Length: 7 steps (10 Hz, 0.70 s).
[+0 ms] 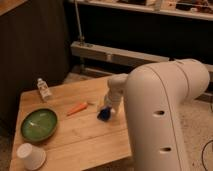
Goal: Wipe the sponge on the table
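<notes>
The dark blue sponge [103, 115] rests on the light wooden table [85, 137], near its right edge and just right of the orange carrot [77, 108]. My gripper [106, 108] comes down on the sponge from above at the end of the white arm. Its fingers are partly open around the sponge's top, which presses against the tabletop. The bulky white arm [162, 115] fills the right side of the view and hides the table's right edge.
A green bowl [38, 124] sits at the table's left, a white upturned cup [31, 155] at the front left corner, a small bottle [44, 89] at the back left. A metal rail [125, 56] and dark shelving stand behind the table.
</notes>
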Each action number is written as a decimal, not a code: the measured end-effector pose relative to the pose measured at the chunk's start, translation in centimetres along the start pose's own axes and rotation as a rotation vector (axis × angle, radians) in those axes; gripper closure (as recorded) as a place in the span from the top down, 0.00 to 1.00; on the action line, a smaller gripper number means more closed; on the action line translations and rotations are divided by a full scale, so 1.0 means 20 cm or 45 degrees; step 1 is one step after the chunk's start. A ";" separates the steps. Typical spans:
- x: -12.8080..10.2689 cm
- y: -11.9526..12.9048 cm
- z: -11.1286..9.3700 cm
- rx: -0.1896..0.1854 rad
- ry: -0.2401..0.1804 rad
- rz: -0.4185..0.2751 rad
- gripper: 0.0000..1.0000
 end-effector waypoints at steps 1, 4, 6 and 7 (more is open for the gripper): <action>-0.01 0.01 0.01 0.001 -0.003 0.017 0.69; -0.04 0.01 0.03 -0.017 0.002 0.061 0.69; -0.06 0.00 0.04 -0.022 0.019 0.073 0.69; -0.07 0.01 0.05 -0.014 0.021 0.065 0.69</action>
